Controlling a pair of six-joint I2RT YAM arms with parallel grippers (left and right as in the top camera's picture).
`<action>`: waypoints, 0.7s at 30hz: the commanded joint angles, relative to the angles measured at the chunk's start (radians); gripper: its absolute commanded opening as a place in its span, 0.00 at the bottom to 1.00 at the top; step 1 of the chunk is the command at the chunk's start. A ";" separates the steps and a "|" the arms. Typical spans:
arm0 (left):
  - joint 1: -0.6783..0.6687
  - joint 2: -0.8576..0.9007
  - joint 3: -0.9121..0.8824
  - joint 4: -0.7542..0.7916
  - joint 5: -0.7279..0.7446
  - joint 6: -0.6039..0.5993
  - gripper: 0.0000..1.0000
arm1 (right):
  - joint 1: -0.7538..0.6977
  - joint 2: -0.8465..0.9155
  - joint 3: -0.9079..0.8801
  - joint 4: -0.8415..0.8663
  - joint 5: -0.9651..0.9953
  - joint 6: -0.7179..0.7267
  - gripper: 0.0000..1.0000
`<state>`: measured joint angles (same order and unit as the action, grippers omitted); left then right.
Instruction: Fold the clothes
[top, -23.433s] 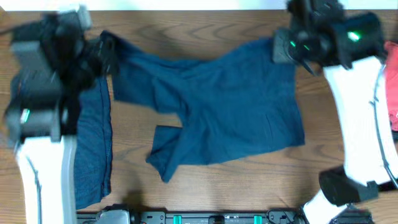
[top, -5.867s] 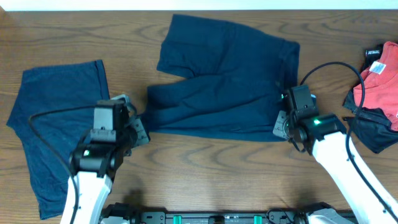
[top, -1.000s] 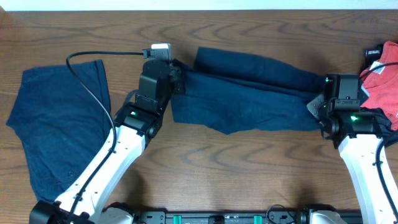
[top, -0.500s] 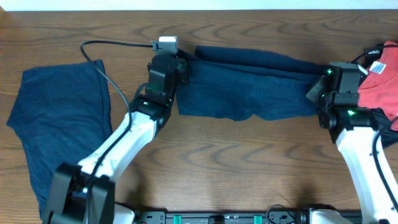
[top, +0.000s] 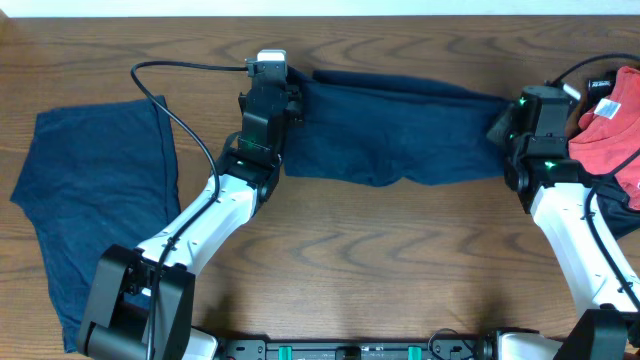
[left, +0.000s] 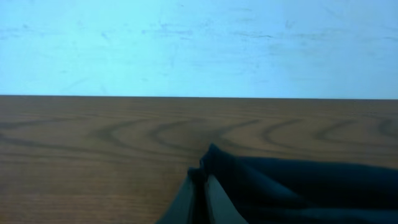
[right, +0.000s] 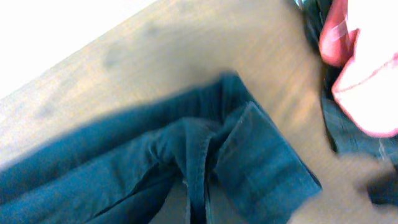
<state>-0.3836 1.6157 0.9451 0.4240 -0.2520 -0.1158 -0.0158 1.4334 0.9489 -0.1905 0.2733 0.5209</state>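
Spanning the whole overhead view, a wooden table (top: 400, 260) is seen. Along its far edge a dark navy garment (top: 400, 130) is held as a long folded band between the two arms, its lower edge sagging at the middle. A second navy garment (top: 90, 210) is laid flat and wrinkled at the table's left end, well apart from the first. A red cloth (top: 610, 115) is heaped at the right edge. The band's left end is pinched in the clenched left gripper (left: 199, 186). Its bunched right end is clamped by the right gripper (right: 196, 202).
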 joint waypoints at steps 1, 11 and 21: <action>0.015 0.006 0.026 0.008 -0.079 0.034 0.06 | -0.019 0.014 0.014 0.069 0.106 -0.057 0.02; 0.014 0.061 0.026 0.023 -0.079 0.034 0.09 | -0.016 0.044 0.014 0.125 0.111 -0.059 0.02; -0.011 -0.039 0.026 0.015 -0.079 0.034 0.06 | 0.052 0.039 0.029 0.119 0.085 -0.207 0.01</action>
<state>-0.3809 1.6535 0.9451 0.4397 -0.3073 -0.0982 0.0029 1.4750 0.9493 -0.0753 0.3435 0.3901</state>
